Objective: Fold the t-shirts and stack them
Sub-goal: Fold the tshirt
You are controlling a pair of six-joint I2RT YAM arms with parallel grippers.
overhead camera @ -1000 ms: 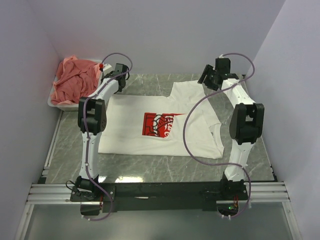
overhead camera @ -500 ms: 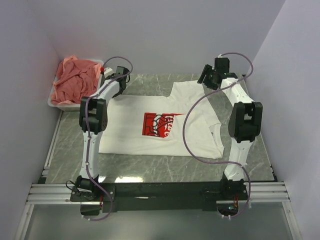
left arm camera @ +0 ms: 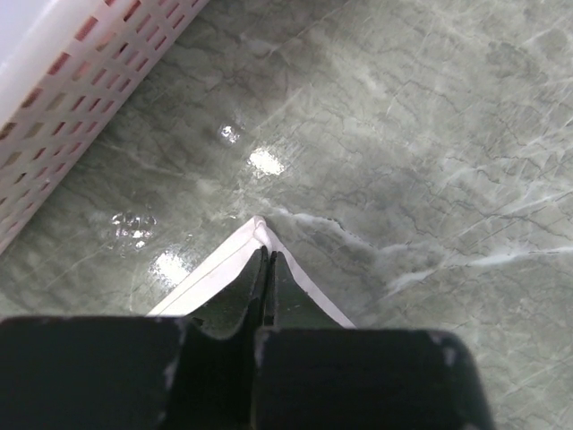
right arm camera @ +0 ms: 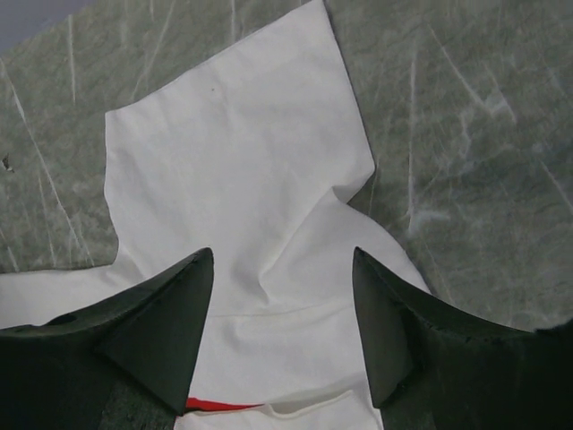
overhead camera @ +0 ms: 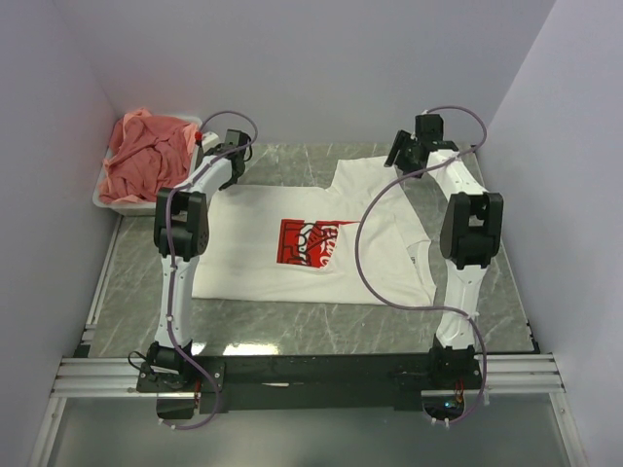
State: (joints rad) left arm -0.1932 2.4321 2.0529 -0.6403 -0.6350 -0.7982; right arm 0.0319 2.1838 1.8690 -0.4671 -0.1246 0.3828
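Tabletop (overhead camera: 292, 316): grey marble-pattern, glossy w/ glare spots; plain pale walls (overhead camera: 321, 58) on three sides. White t-shirt (overhead camera: 311, 209) lay flat at centre. L gripper (left arm camera: 267, 269) was clamped on its far-left corner; R gripper (right arm camera: 282, 260) jaws apart above a sleeve. Salmon t-shirts (overhead camera: 146, 151) sat heaped in white tub (overhead camera: 105, 201), far-left.

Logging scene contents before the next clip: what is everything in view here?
white t-shirt: one, white with red chest print, spread flat mid-table
pink t-shirts: a heap, number unclear, salmon-pink, in the tub
tub: one, white lattice plastic, far left
table: one, grey marble pattern
rail: silver, along the near edge
left gripper: one, black, shut on the white t-shirt's far left corner
right gripper: one, black, open over the white t-shirt's far sleeve
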